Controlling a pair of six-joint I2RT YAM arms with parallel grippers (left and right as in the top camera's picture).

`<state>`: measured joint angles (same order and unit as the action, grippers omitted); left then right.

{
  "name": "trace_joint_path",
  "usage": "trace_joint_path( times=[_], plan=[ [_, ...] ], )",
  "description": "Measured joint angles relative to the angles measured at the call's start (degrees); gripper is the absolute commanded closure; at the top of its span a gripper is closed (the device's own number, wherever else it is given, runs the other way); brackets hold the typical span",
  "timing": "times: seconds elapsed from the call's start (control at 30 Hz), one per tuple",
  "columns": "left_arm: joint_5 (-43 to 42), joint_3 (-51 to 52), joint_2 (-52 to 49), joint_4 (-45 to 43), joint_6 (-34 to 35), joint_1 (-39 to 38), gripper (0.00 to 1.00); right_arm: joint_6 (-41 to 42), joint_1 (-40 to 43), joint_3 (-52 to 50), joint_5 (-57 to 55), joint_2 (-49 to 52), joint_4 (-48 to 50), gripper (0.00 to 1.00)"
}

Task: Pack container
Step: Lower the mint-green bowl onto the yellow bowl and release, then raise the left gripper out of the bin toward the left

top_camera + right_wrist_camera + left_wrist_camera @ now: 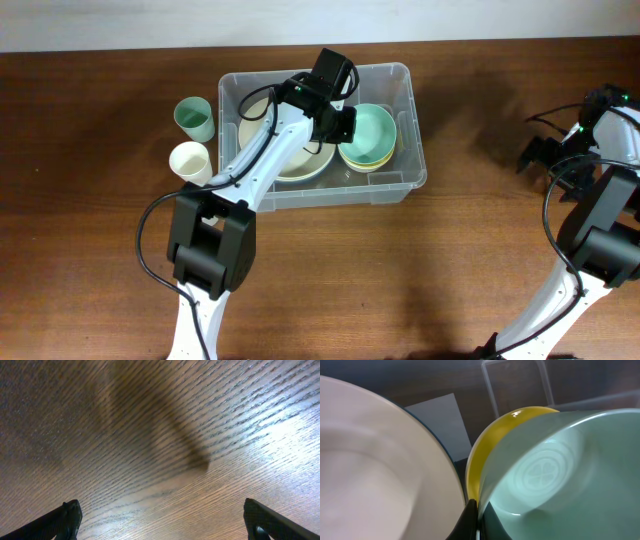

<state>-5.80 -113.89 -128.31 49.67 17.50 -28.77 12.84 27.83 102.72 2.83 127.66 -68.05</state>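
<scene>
At the back of the table (90,260), near its middle, we find the container (412,150) standing upright. Three dishes lie in it: a cream plate (305,165) in the left half, and a green bowl (375,130) nested in a yellow bowl (365,163) in the right half. The left arm reaches in over the near wall and crosses above the cream plate, hiding much of it. The left gripper (340,125) hangs low between the plate and the bowls.

From the left wrist we see two dark fingertips (469,517), one on each side of the green bowl's rim. This pincer is clamped on it. A pale label (440,420) shows on the container's base behind them.

Outside the left wall stand a green cup (195,118) and a cream cup (190,160), both upright. The cream one sits just beside the left arm.

Well apart to the right, the right gripper (548,160) hovers over bare wood, its fingertips (65,520) spread wide with nothing between them.
</scene>
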Motion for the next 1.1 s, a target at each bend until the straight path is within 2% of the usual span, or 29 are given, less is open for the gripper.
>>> trace_joint_path(
  times=[0.03, 0.3, 0.53, 0.63, 0.8, 1.0, 1.1],
  plan=[
    [0.0, 0.0, -0.1, 0.0, 0.0, 0.0, 0.94, 0.0, 0.0, 0.0, 0.0, 0.0, 0.0, 0.01],
    [0.0, 0.0, -0.6, -0.1, -0.2, 0.0, 0.88, 0.0, 0.0, 0.0, 0.0, 0.0, 0.0, 0.01],
    [0.0, 0.0, -0.6, -0.3, -0.8, 0.0, 0.59, 0.0, 0.0, 0.0, 0.0, 0.0, 0.0, 0.01],
    [0.0, 0.0, -0.6, -0.6, -0.9, 0.0, 0.50, 0.0, 0.0, 0.0, 0.0, 0.0, 0.0, 0.01],
    [0.0, -3.9, -1.0, 1.5, -1.8, 0.6, 0.47, 0.0, 0.0, 0.0, 0.0, 0.0, 0.0, 0.01],
    [3.0, -17.4, -1.1, 10.0, -3.7, 3.9, 0.45, 0.0, 0.0, 0.0, 0.0, 0.0, 0.0, 0.01],
    [6.4, -24.4, -1.1, 15.7, -4.3, 6.5, 0.41, 0.0, 0.0, 0.0, 0.0, 0.0, 0.0, 0.01]
  ],
)
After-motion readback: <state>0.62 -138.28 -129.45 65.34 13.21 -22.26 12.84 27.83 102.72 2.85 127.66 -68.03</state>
